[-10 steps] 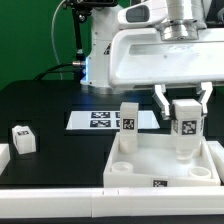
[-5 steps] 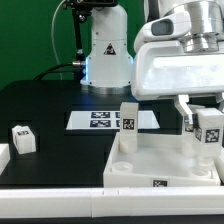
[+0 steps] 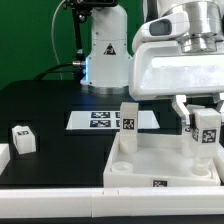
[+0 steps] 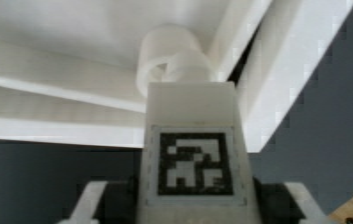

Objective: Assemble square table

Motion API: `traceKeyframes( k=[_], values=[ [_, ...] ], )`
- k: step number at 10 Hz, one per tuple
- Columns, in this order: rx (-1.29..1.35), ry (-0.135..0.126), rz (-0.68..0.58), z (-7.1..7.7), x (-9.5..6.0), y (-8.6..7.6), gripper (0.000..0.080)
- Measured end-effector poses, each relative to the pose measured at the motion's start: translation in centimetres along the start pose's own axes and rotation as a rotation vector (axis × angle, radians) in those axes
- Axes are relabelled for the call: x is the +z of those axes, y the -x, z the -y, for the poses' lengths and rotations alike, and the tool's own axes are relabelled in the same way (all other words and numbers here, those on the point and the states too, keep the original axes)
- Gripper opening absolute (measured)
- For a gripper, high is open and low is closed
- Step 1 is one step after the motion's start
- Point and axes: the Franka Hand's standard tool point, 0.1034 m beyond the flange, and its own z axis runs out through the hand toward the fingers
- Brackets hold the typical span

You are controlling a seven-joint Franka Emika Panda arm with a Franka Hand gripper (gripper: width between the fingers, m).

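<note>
The claw (image 3: 203,125) has edged toward the exterior view's right, clenched on a leg (image 3: 205,145); its lower end looks blurred

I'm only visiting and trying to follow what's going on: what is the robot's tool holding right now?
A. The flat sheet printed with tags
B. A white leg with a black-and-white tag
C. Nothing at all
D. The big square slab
B: the tool grips an upright, tagged white leg between its fingers, above the square slab, while the marker board lies flat on the table.
</note>
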Motion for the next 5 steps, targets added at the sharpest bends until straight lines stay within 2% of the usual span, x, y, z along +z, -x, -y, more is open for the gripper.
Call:
traceKeyframes(
  k=[5],
  values=[
    [0.001, 0.002, -0.016, -0.01, 0.39, -0.54, 0.0287]
  ],
)
